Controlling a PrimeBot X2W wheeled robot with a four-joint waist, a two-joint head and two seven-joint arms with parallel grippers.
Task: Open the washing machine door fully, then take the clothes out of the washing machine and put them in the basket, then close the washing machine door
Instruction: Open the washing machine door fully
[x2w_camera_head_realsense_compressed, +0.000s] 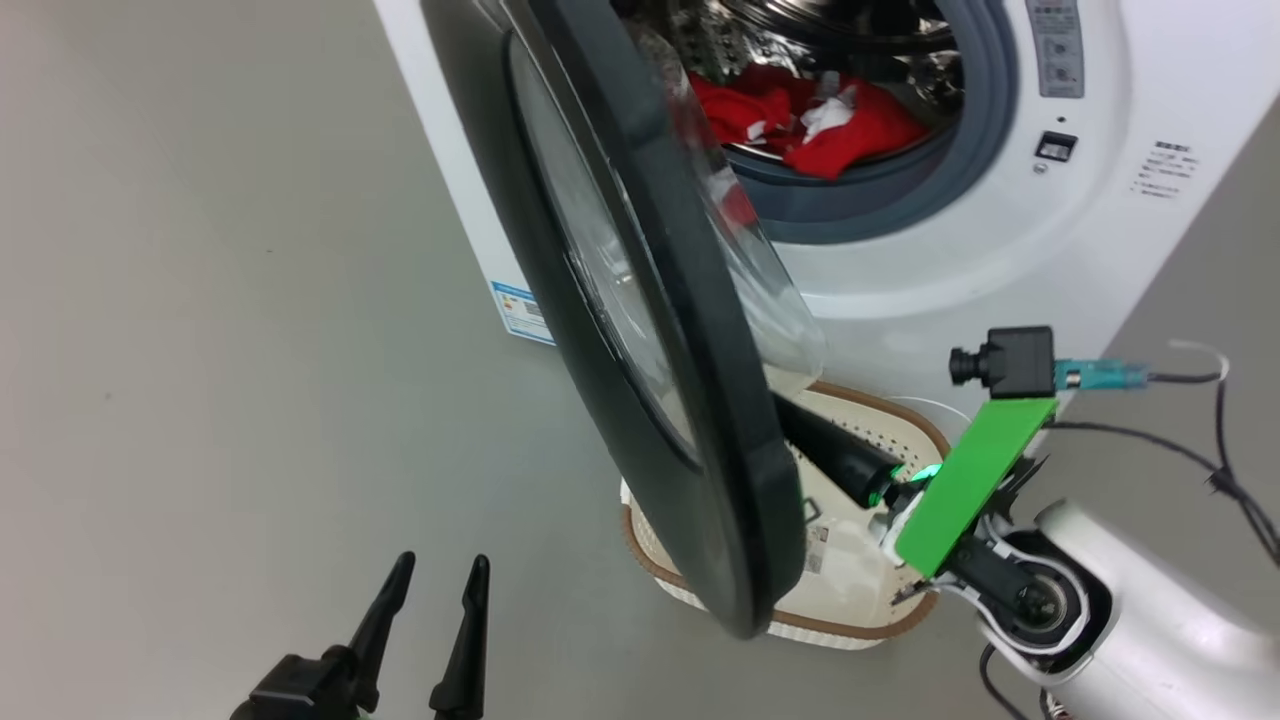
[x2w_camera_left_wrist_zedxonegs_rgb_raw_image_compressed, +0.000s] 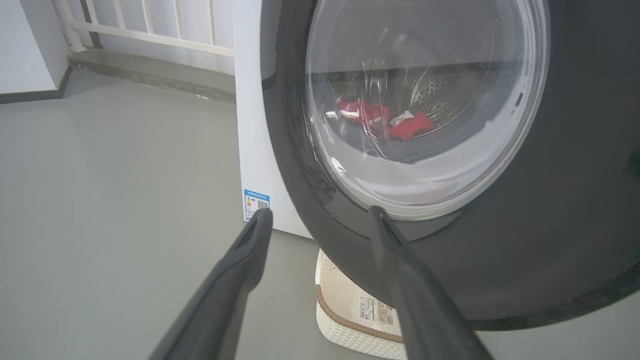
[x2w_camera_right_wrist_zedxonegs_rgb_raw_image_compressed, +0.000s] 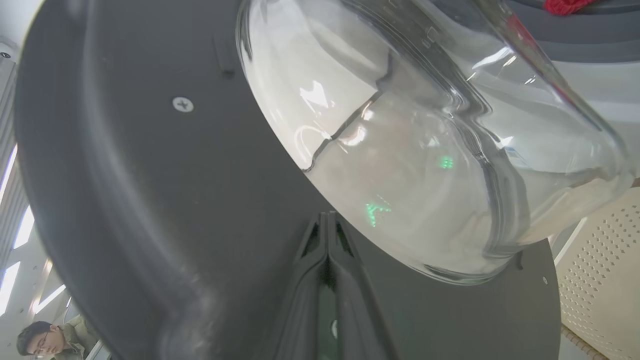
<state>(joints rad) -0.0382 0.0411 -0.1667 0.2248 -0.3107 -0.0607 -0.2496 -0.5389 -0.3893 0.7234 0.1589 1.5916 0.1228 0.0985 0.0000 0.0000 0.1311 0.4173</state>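
The washing machine (x2w_camera_head_realsense_compressed: 1000, 250) stands with its door (x2w_camera_head_realsense_compressed: 690, 420) swung partly out, its black rim edge-on to me. Red clothes (x2w_camera_head_realsense_compressed: 800, 120) lie in the drum and show through the glass as clothes (x2w_camera_left_wrist_zedxonegs_rgb_raw_image_compressed: 385, 120). The cream basket (x2w_camera_head_realsense_compressed: 860, 625) sits on the floor under the door. My left gripper (x2w_camera_head_realsense_compressed: 430, 585) hangs open and empty at the lower left, apart from the door's outer face (x2w_camera_left_wrist_zedxonegs_rgb_raw_image_compressed: 500, 260). My right gripper (x2w_camera_right_wrist_zedxonegs_rgb_raw_image_compressed: 327, 216) is shut, its tips against the door's inner black face (x2w_camera_right_wrist_zedxonegs_rgb_raw_image_compressed: 150, 200) just below the glass bowl (x2w_camera_right_wrist_zedxonegs_rgb_raw_image_compressed: 425, 150). It holds nothing.
My right forearm (x2w_camera_head_realsense_compressed: 1130, 620) reaches over the basket (x2w_camera_left_wrist_zedxonegs_rgb_raw_image_compressed: 350, 320) from the lower right, with cables (x2w_camera_head_realsense_compressed: 1200, 460) trailing beside it. Bare grey floor (x2w_camera_head_realsense_compressed: 200, 350) spreads to the left. A white railing (x2w_camera_left_wrist_zedxonegs_rgb_raw_image_compressed: 150, 25) stands far behind. A person (x2w_camera_right_wrist_zedxonegs_rgb_raw_image_compressed: 45, 340) shows past the door's edge.
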